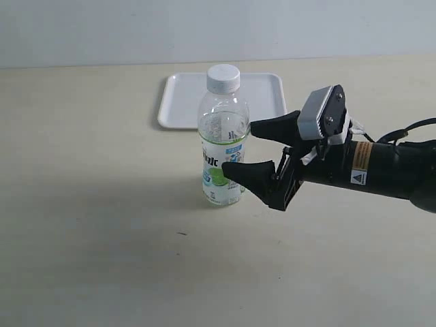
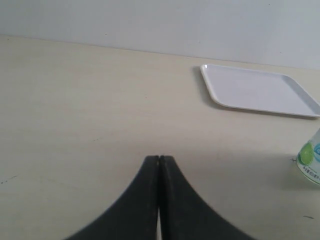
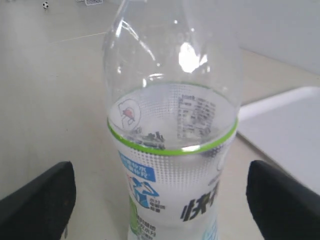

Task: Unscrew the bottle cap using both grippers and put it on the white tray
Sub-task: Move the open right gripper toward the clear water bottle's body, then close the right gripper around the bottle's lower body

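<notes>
The clear bottle [image 1: 223, 139] with its white, blue and green lime label stands upright on the table, and the white ribbed cap [image 1: 223, 78] sits on its neck. Behind it lies the white tray [image 1: 269, 95]. My right gripper [image 1: 238, 148] comes in from the right and is open, one finger on each side of the label, apart from it. The right wrist view shows the bottle [image 3: 172, 150] between the black fingers [image 3: 40, 200], cap out of view. My left gripper [image 2: 158, 159] is shut on nothing, well above bare table, and is out of the exterior view.
In the left wrist view the tray [image 2: 255, 90] lies ahead to the right, and the bottle's base [image 2: 310, 161] shows at the edge. A pale wall runs behind the beige table [image 1: 102, 225]. The tray's corner [image 3: 290, 125] shows beside the bottle in the right wrist view.
</notes>
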`<state>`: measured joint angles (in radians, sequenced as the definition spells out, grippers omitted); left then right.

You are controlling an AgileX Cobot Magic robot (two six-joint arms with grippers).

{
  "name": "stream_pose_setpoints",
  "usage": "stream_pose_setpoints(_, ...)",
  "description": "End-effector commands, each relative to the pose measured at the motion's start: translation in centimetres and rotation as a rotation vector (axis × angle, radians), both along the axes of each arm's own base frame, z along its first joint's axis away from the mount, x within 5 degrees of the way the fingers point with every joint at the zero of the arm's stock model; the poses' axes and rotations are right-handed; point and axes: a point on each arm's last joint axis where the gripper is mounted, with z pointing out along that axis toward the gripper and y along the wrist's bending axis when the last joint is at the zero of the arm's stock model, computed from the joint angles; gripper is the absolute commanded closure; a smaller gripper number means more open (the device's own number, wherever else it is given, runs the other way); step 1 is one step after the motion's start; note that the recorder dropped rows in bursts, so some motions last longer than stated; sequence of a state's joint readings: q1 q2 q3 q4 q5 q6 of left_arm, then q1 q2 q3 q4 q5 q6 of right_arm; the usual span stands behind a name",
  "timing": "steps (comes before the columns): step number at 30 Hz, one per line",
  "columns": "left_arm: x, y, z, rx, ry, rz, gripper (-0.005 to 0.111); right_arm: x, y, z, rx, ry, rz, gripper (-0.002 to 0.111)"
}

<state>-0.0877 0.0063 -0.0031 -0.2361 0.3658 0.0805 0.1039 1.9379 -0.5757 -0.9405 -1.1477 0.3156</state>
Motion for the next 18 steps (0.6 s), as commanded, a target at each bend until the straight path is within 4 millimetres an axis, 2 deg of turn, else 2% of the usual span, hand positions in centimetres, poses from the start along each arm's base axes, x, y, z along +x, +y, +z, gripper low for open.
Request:
stream_pose_setpoints(1,0.0,0.0,0.0,0.000,-0.006,-0.007,0.107,0.8,0.4,-0.9,0.000,0.009,0.045,0.021)
stream_pose_setpoints(10,0.0,0.0,0.0,0.000,-0.006,-0.007,0.107,2.8,1.0,-3.9,0.046,0.046,0.110,0.021)
stream_pose_setpoints(13,0.0,0.0,0.0,0.000,-0.006,-0.007,0.107,3.3,1.8,-5.0,0.052,0.071,0.139,0.021)
stream_pose_setpoints(18,0.0,0.0,0.0,0.000,-0.006,-0.007,0.107,4.0,3.4,-5.1,0.053,0.043,0.181,0.021)
